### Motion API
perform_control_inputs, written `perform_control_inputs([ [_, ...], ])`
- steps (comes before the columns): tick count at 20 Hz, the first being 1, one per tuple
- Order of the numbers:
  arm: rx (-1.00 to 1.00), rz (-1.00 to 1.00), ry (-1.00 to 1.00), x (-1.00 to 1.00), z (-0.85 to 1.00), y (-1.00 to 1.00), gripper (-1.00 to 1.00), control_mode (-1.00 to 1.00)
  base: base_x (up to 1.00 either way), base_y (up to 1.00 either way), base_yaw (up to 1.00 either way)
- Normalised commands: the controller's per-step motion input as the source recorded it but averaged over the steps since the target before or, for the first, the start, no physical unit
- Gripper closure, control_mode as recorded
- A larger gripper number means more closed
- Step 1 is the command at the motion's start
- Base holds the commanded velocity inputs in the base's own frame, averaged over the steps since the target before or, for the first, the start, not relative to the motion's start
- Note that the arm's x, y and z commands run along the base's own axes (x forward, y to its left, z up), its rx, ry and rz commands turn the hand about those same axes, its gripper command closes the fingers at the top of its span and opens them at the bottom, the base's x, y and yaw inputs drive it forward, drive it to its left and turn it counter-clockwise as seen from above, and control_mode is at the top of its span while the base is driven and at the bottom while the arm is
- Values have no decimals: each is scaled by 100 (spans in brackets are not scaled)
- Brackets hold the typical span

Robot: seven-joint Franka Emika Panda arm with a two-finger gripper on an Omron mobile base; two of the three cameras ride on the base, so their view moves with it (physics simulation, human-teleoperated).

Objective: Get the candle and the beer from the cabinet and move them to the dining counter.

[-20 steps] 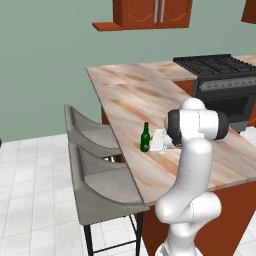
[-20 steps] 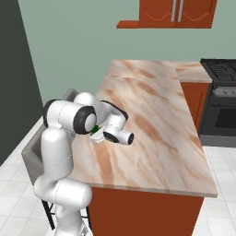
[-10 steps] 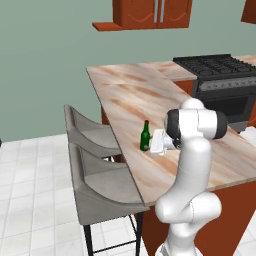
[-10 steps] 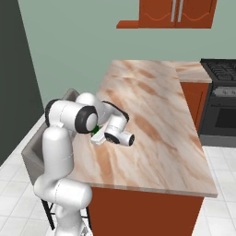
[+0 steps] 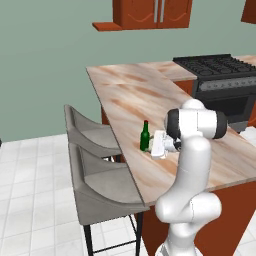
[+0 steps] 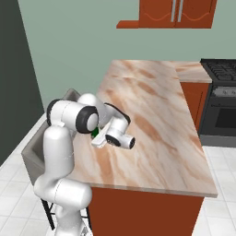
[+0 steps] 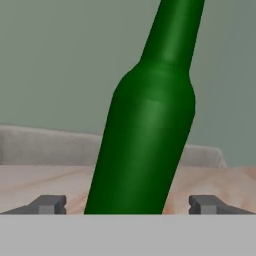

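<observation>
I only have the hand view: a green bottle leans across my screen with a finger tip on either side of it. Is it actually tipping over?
Observer: No. From the left base view the beer stands upright on the dining counter; your camera is rolled.
Operator: Where on the counter is it?
Observer: Close to the edge lined with the grey stools, on the half nearer the robot.
Operator: And the cabinet?
Observer: The cabinet hangs high on the wall beyond the counter's far end, and both of its doors look shut.
</observation>
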Motion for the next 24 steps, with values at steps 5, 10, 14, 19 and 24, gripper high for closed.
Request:
perform_control_inputs([
  [5,0,0,0,-17,3,-16,-100,-100,0,0,0],
  [10,0,0,3,-34,22,-17,-100,-100,0,0,0],
  [14,0,0,23,-40,44,-1,-100,-100,0,0,0],
  [19,0,0,31,-44,46,-6,-100,-100,0,0,0],
  [24,-1,-1,29,-40,32,-10,-100,-100,0,0,0],
])
